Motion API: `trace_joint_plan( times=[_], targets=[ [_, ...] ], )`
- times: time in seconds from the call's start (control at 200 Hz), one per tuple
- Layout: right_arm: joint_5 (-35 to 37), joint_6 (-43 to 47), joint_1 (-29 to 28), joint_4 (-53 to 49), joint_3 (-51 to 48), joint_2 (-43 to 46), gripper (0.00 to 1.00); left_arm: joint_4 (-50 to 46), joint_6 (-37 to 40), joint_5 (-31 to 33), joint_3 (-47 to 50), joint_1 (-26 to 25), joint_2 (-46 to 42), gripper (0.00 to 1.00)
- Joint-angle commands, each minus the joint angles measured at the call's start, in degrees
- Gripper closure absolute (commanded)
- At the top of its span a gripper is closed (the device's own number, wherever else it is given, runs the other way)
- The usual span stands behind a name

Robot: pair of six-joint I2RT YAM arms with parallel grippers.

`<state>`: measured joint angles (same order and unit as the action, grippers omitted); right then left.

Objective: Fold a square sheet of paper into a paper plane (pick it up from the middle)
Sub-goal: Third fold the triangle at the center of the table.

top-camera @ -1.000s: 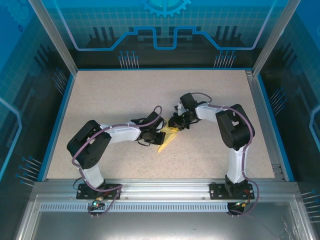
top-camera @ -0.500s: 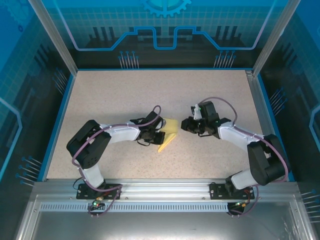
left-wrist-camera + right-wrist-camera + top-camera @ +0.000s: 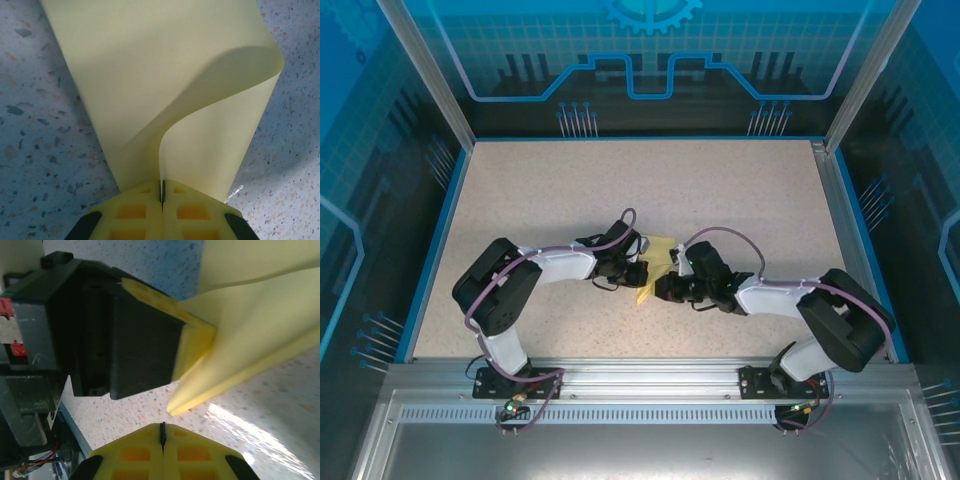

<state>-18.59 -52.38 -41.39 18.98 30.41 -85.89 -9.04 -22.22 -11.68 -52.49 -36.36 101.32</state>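
From the overhead camera, the left gripper [image 3: 633, 272] and the right gripper [image 3: 666, 288] meet near the middle of the speckled beige table [image 3: 570, 190]. Between them lies the thin yellow square sheet of paper [image 3: 661, 247], already doubled into a narrow wedge whose pointed end [image 3: 644, 294] rests on the table surface. This looks like a mid-fold stage: one arm anchors the sheet while the other comes in to shape it, and no finished dart has formed. In the left wrist camera, the left gripper [image 3: 161, 189] has its ribbed yellow pads pressed together on the sheet's near edge. The sheet [image 3: 150, 75] rises away from them smooth and matte, with one flap curling over in a soft, uncreased loop on the right, above the grainy tabletop [image 3: 30, 125]. In the right wrist camera, the right gripper [image 3: 162, 436] is fully closed with nothing between its pads, poised just short of the wedge's lower tip [image 3: 175, 407]. The left gripper [image 3: 197, 342], a blocky black body with a yellow pad, clamps the layered sheet [image 3: 260, 335] from the side. The next move probably calls for the closed right fingers to press along the loose bend and flatten it into a sharp crease, gently, since paper this thin buckles or slips easily.
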Motion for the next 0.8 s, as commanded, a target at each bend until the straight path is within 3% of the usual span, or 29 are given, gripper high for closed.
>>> trace_joint_plan(
  times=[0.0,0.285,0.795],
  targets=[
    [1.21,-3.31,-2.13,6.56,1.59,-3.51,0.98,-1.15,-0.06,0.08,1.37,0.5,2.06,1.0],
    [1.12,-5.66,-4.88,12.96,2.19,-9.6,1.0,-1.11,0.15,-0.25,1.55,0.62,2.48,1.0],
    [1.18,-6.07,-5.12,13.8,2.54,-13.95,1.0,-1.44,0.49,-0.53,1.24,0.65,2.57,1.0]
  ],
)
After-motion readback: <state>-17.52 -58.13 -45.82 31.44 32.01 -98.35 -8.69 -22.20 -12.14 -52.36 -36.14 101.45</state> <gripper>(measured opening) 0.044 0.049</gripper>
